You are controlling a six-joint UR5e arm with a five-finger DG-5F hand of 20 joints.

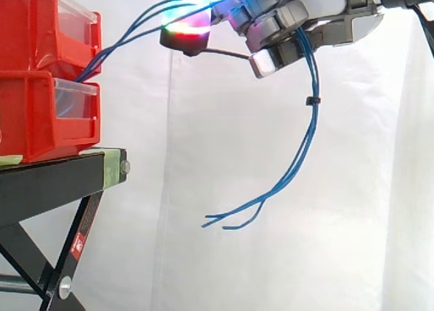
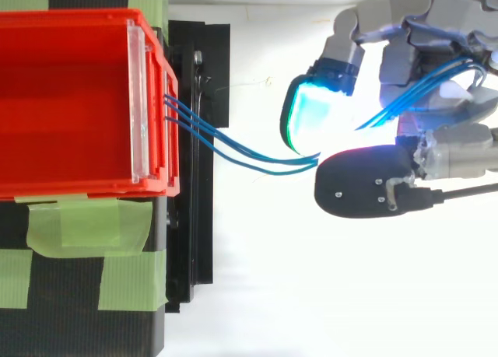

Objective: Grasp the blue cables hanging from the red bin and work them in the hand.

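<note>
A: What is on the left?

B: A red bin [image 1: 30, 26] sits on top of a lower red bin [image 1: 30, 121]. Both rest on a black stand [image 1: 47, 185]. Green tape [image 2: 74, 225] is stuck on the stand.

A: Where are the blue cables?

B: The blue cables [image 2: 233, 148] come out of the front of the bins, about where the two meet. I can't tell which bin they start in. From there they go right and climb up to the hand [image 1: 274, 26].

A: Is the hand holding them?

B: Yes. Its fingers are curled round the cables. From above, the cables slip in between a glowing pad [image 2: 311, 112] and a dark pad [image 2: 366, 182], then run on across the palm.

A: And after the hand?

B: They drop out on its right side and hang down. A little black tie [image 1: 312, 101] bunches them together. The loose ends [image 1: 227, 219] swing back to the left, low in the air, well under the hand.

A: What matters for the next move?

B: The bins are to the left of the hand, so the cables lie left to right between them, with a soft bend. I think the fingers can roll the part they hold. A pull to the right would make the cables go tight against the bins.
</note>
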